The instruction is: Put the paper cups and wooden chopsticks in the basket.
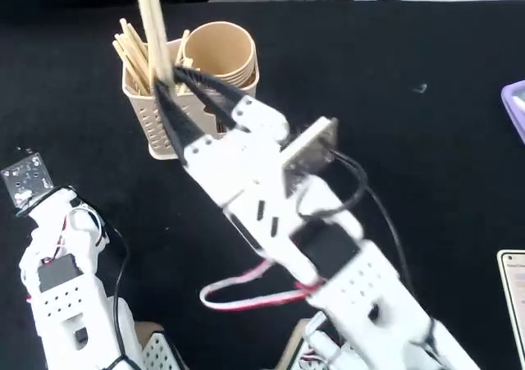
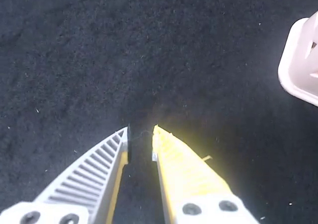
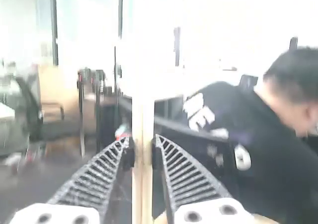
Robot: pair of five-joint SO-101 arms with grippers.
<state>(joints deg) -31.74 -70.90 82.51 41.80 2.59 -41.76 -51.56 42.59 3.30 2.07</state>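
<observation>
Above the basket (image 1: 158, 132), the right gripper (image 1: 167, 79) clamps what seem wooden chopsticks (image 1: 151, 13); next, lower them in, then release.

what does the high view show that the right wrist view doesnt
The high view adds the basket on the black table, with paper cups and other chopsticks standing in it, and the left arm apart from the basket. The right wrist view adds a close look at the fingers pressed on either side of the stick, with a room behind. Both have the right gripper shut on the held chopsticks, upright at the basket.
</observation>
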